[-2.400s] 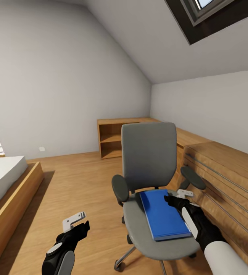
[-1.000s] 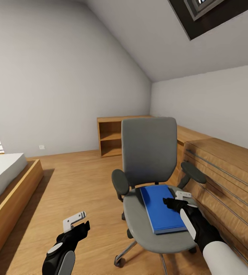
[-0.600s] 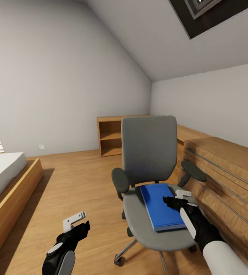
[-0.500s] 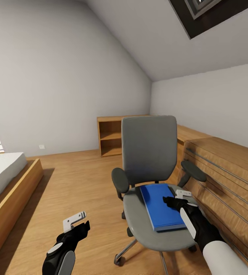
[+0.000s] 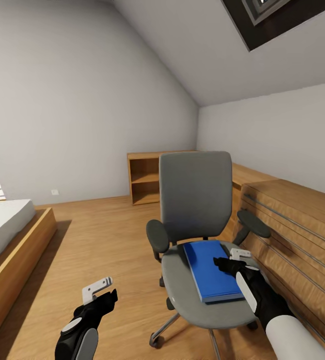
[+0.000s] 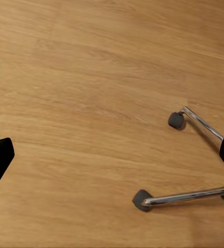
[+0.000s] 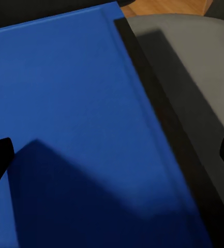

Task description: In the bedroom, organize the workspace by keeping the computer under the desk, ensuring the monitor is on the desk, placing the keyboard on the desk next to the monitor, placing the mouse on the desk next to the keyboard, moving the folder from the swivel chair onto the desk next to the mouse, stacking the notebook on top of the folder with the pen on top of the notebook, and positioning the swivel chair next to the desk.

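Blue flat folder lies on swivel chair seat, grey padded, beside wooden slatted cabinet. Right gripper spread wide over folder's right edge. Left gripper spread, empty, above bare wooden floor; chrome castor legs nearby.

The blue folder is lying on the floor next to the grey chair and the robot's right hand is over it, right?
Not quite. The folder lies on the seat of the swivel chair, not on the floor, as the head view shows. The right gripper is indeed over it.
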Available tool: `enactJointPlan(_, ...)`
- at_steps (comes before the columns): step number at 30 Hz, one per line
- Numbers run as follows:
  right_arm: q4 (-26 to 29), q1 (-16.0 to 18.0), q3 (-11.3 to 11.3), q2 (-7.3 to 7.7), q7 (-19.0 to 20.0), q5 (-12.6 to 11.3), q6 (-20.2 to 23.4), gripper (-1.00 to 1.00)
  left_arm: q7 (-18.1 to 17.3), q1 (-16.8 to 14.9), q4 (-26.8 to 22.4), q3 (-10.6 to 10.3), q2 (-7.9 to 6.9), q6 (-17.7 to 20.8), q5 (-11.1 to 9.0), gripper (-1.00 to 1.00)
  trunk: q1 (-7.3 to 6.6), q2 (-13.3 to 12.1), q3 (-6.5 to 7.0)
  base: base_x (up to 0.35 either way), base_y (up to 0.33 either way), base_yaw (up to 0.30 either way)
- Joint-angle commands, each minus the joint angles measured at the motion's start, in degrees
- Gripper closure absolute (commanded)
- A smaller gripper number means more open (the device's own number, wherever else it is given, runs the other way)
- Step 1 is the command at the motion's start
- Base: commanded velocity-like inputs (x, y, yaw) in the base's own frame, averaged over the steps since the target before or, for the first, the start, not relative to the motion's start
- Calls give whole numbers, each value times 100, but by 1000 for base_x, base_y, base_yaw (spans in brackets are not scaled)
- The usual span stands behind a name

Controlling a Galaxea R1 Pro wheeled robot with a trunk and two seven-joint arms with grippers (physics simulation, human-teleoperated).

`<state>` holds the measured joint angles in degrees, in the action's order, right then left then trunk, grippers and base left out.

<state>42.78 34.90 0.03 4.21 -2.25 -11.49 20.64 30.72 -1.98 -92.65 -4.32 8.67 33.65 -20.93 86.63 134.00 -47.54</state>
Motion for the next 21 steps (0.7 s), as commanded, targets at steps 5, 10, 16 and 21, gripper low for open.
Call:
enactJointPlan(5, -95, -2, 6, 1, -22, -64, 28, -100, 57, -4, -7, 2, -5, 1, -59, -100, 0, 2, -7, -144, -47, 0)
enactJointPlan(10, -88, -1, 6, 6, -22, -64, 28, -100, 55, -4, -7, 1, -5, 1, -58, -100, 0, 2, -7, -111, -22, 0)
enactJointPlan(16, -86, 0, 6, 10, -22, -64, 28, -100, 52, -4, -7, 8, -5, 2, -59, -100, 0, 2, -7, -241, -2, 0)
enactJointPlan(21, -86, -1, 5, 10, -22, -64, 26, -100, 50, -4, -7, 10, -5, 3, -60, -100, 0, 2, -7, -97, 0, 0)
